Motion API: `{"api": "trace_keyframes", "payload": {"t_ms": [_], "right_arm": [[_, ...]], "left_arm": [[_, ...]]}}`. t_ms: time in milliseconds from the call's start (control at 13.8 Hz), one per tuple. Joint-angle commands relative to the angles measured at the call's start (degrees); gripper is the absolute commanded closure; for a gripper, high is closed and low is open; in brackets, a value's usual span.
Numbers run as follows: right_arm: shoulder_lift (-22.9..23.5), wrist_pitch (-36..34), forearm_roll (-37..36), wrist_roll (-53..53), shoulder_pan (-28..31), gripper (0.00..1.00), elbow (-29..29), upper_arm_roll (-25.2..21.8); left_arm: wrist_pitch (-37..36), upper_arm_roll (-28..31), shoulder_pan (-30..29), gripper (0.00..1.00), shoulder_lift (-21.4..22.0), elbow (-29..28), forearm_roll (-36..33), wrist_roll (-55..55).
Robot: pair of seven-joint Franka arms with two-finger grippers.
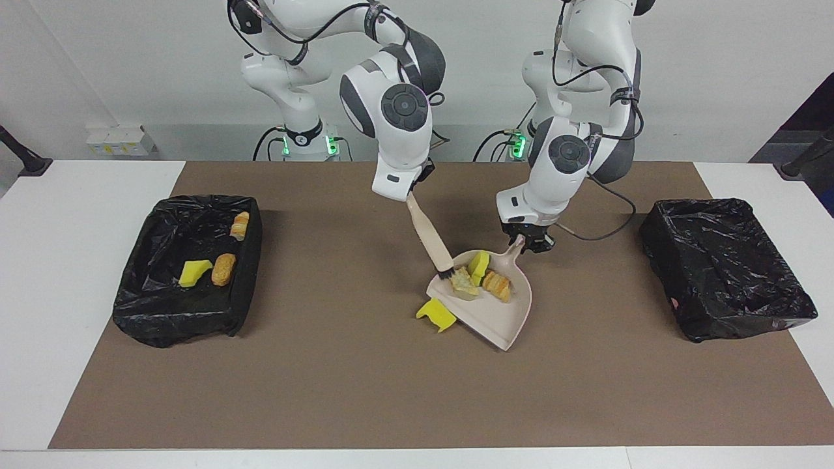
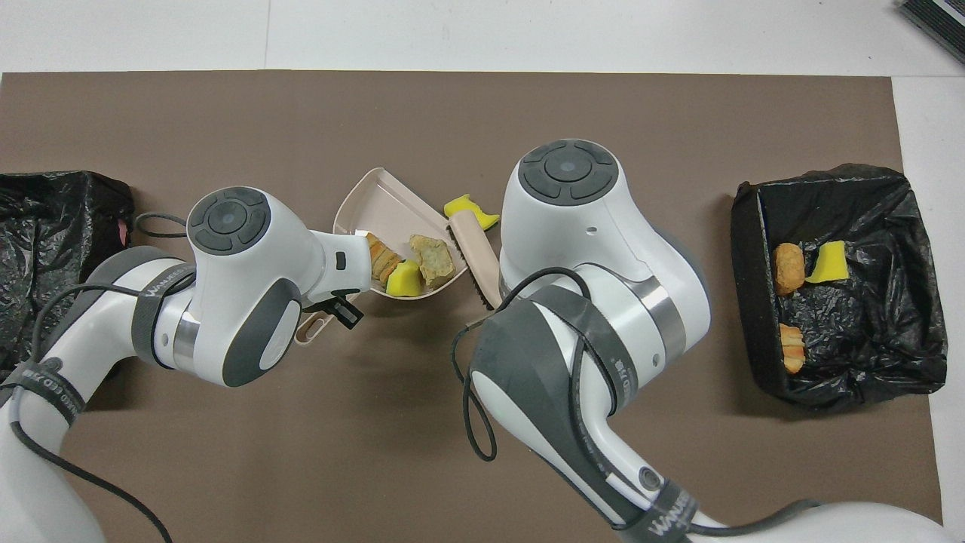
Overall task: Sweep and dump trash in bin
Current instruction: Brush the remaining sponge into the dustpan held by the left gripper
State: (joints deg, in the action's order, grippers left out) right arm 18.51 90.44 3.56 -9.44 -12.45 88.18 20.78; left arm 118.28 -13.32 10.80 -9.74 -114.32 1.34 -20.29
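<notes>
My left gripper (image 1: 529,242) is shut on the handle of the beige dustpan (image 1: 505,322), which rests on the brown mat. The pan holds three pieces of trash: a yellow sponge chunk (image 1: 479,264), a cream crumbly piece (image 1: 464,281) and an orange-brown bread lump (image 1: 497,285). My right gripper (image 1: 409,194) is shut on the beige brush (image 1: 429,238), whose bristles touch the pan's lip beside the cream piece. Another yellow sponge chunk (image 1: 436,314) lies on the mat just outside the lip. The pan (image 2: 377,207), brush (image 2: 476,253) and loose sponge (image 2: 469,209) also show in the overhead view.
A black-lined bin (image 1: 176,319) at the right arm's end holds two bread lumps (image 1: 223,269) and a yellow sponge (image 1: 194,271). A second black-lined bin (image 1: 736,312) stands at the left arm's end. A cable (image 1: 606,225) trails from the left arm onto the mat.
</notes>
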Motion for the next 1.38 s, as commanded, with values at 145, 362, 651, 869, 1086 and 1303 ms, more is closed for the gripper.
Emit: {"api": "trace_keyframes", "payload": {"t_ms": [145,362,651,869,1086,1303], "right_arm": [[7.13,7.39,-14.17,1.27,3.92,1.00,-2.47,0.40],[12.50,11.06,-16.31,1.88,3.93,1.00,-3.45,0.40],[12.87,10.12,-9.13,1.79,0.25,1.00,-3.36,0.92],[11.82,3.81,-4.37,-0.04,-3.89,1.00,-3.97,0.92],[11.46,2.99,-4.27,-0.67,-3.64,1.00,-4.15,1.36],[10.59,2.38,-0.86,-0.76,-3.02,1.00,-5.81,2.06]], "left_arm": [[-0.78,-0.04,-0.08,1.00,2.70,-2.66,0.86,-4.94],[0.10,-0.04,0.27,1.00,3.49,-4.33,0.86,-0.30],[0.45,-0.13,0.36,1.00,3.58,-4.42,0.86,-0.19],[0.37,-0.13,0.27,1.00,3.58,-4.42,0.86,-0.19],[0.10,-0.04,0.10,1.00,3.58,-4.42,0.86,-0.54],[0.28,-0.04,-0.26,1.00,3.58,-4.42,0.86,-0.37]]}}
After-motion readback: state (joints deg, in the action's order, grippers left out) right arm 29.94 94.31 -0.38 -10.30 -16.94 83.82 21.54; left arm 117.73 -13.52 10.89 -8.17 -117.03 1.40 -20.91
